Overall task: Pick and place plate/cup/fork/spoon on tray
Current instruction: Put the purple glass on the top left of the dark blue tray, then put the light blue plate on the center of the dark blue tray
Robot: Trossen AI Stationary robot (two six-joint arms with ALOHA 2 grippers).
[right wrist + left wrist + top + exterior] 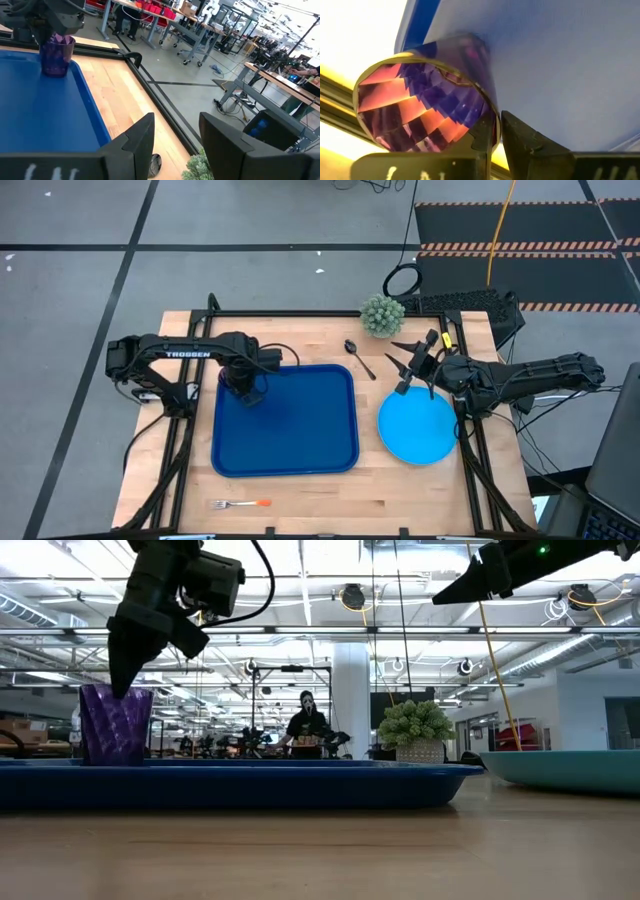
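Your cup (pixel 115 724) stands in the tray's (pixel 300 430) far left corner, left gripper (pixel 125 680) straddling its rim, fingers slightly apart. Plate (pixel 418 428), spoon (pixel 359 357), fork (pixel 242 504) remain on the surface; right gripper (pixel 415 362) hovers open.

The table (pixel 400 490) is pale butcher-block wood on a black metal frame. Around it lies smooth grey floor crossed by dark lines, and toward two o'clock a black ramp mat (pixel 520 230) edged in orange-and-black hazard stripes, a yellow cable (pixel 500 225) running over it. Beyond the table, a long hall with white ceiling trusses and strip lights (pixel 330 580), a white column (pixel 352 700), workbenches (pixel 165 25) and a person (pixel 305 725) standing far back
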